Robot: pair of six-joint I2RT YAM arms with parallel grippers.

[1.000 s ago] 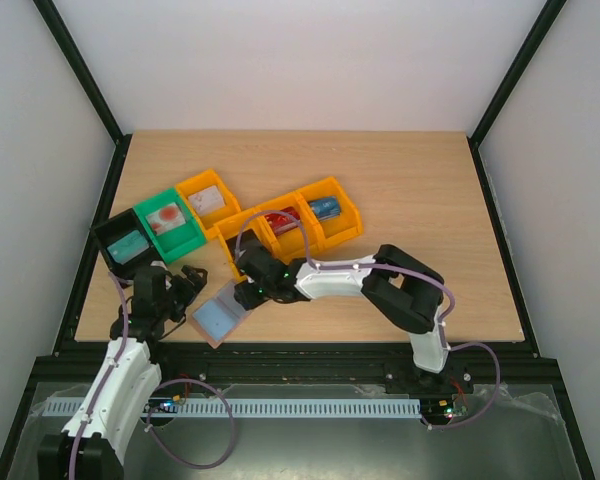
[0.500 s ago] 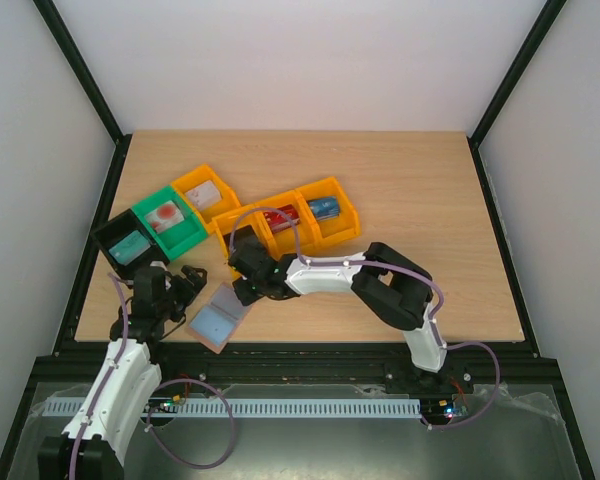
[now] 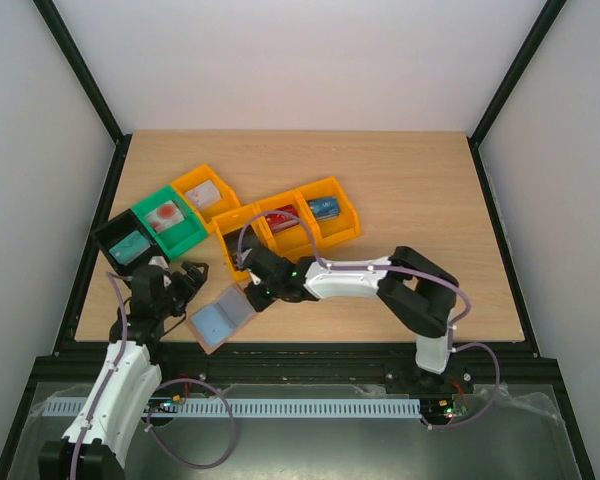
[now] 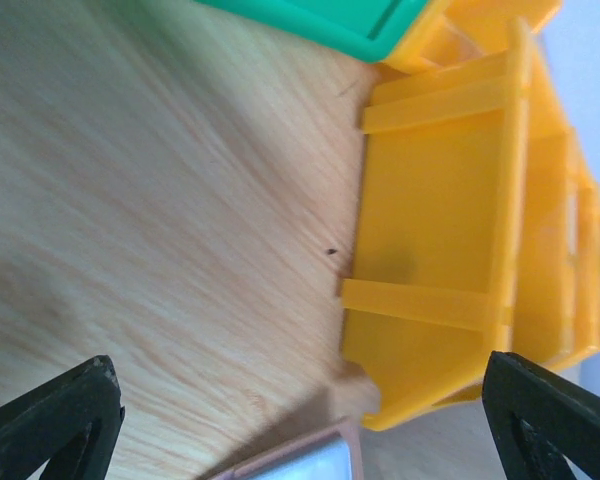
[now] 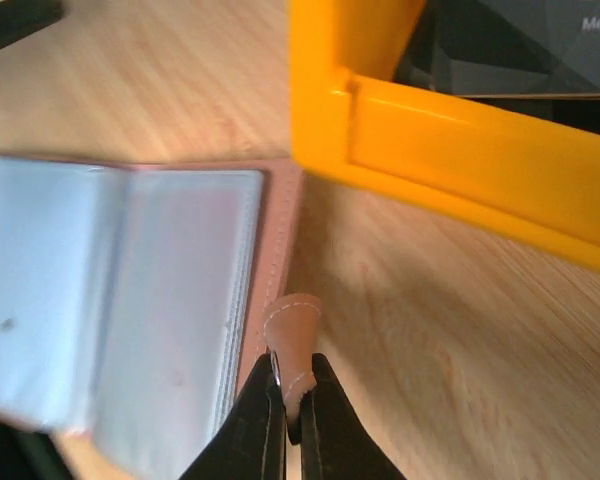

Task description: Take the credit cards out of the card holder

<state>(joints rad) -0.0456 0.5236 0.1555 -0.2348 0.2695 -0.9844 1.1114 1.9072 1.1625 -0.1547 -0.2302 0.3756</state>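
The holder [image 3: 220,318] lies open in the lower left of the top view, blue lining up. Its long axis runs from lower left to upper right, and its tab [image 5: 292,340] points at the right gripper [image 5: 288,398], whose fingers are pinched closed on the tab. The left gripper [image 4: 300,425] is spread wide and holds nothing.

Light wooden table [image 3: 400,180] between plain white walls [image 3: 300,60]

The left arm reaches forward low from its base, its end effector [image 3: 186,276] spread wide, while the right arm stretches far leftward, elbow bent, its end effector [image 5: 289,405] pinched tight on the card holder's [image 5: 180,300] tab.
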